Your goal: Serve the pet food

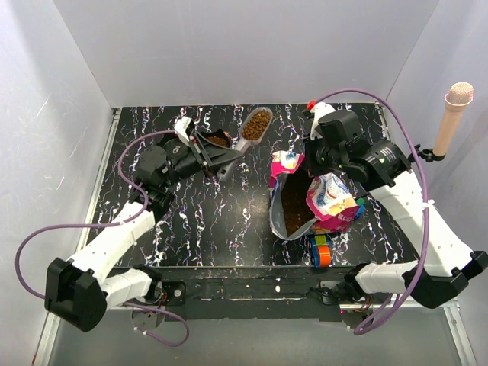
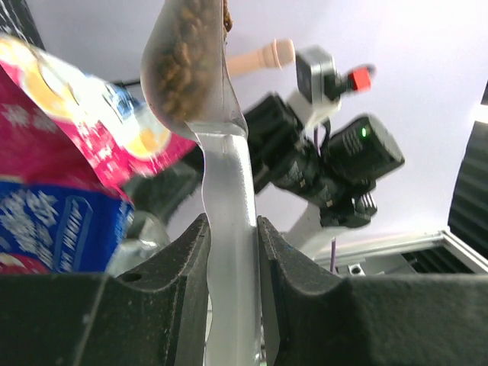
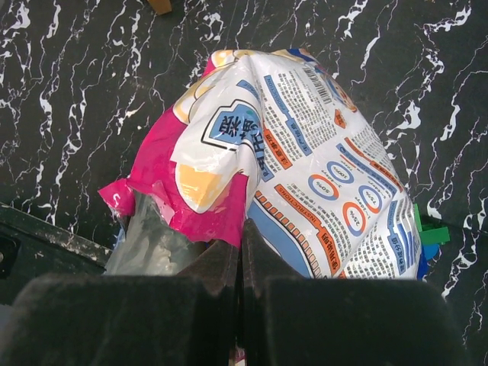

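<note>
Left tool clamps the scoop of pet food; right tool pinches shut on the Chinese-lettered bag.

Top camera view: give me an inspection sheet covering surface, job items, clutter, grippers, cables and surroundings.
Surface: black table with white veining.
Job's things: bag lying open with kibble inside; clear scoop full of kibble; dark bowl already holding some.
Clutter: toy blocks beside the bag.
Grippers: left gripper shut on the scoop's handle; right gripper shut on the bag's edge.
Cables: purple cables loop off both arms.
Surroundings: white walls; microphone at the right.
</note>
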Controlling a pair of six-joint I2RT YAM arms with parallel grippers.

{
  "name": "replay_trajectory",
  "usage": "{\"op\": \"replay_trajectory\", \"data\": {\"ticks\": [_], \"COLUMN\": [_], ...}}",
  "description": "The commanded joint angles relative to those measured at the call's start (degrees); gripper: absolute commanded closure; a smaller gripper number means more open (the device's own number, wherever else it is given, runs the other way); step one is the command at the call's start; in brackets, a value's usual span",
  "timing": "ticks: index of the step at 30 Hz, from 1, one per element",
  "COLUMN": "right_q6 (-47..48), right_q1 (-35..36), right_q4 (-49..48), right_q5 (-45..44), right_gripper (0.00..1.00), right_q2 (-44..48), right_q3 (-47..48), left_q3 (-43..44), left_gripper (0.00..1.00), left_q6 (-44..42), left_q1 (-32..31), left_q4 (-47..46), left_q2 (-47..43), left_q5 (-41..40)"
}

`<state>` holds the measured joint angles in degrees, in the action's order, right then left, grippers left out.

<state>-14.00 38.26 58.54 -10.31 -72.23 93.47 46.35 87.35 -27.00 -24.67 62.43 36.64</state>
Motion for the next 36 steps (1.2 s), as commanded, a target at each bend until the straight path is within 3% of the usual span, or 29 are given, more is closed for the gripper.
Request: {"op": "replay_trajectory", "data": {"ticks": [1,4,8,14,19,29,36], "right_q6": [-1.47,-2.08,-2.61,-2.7,-2.79,-1.82,-1.29], "right_q1": [-0.03,-0.12,-0.03,0.06,-0.03,-0.03,-0.03], "right_q4": [-7.74,-7.39,-7.04,-6.95,-7.3,-7.83,-8.01], "right_q5": [1.34,2.13,3.27,3.8,4.24,2.66,1.87], "right_gripper": [0.99,0.99,0.99,0.99,0.99,0.99,0.99], "right_q2": [5.95,6.04,6.31,7.01,7.19,7.54,7.8], "right_q3": [2.59,2.86,3.12,2.68,2.24,2.07,1.45], "left_q3": [4.27,5.24,8.05,4.11,2.7,1.47,-6.0], "left_gripper": [1.0,1.0,1.0,1.0,1.0,1.0,1.0], "left_q6": [0.27,2.73,0.98,4.66,5.03,4.76,7.49], "left_q1": [6.07,11.08,17.14,25.32,32.18,36.93,41.41], "left_q4": [-5.82,-11.0,-11.28,-21.9,-25.17,-29.21,-36.07], "left_q2": [3.82,7.6,12.0,16.83,21.23,30.72,32.93], "left_q5": [2.81,5.53,9.84,11.34,13.54,14.16,14.5]}}
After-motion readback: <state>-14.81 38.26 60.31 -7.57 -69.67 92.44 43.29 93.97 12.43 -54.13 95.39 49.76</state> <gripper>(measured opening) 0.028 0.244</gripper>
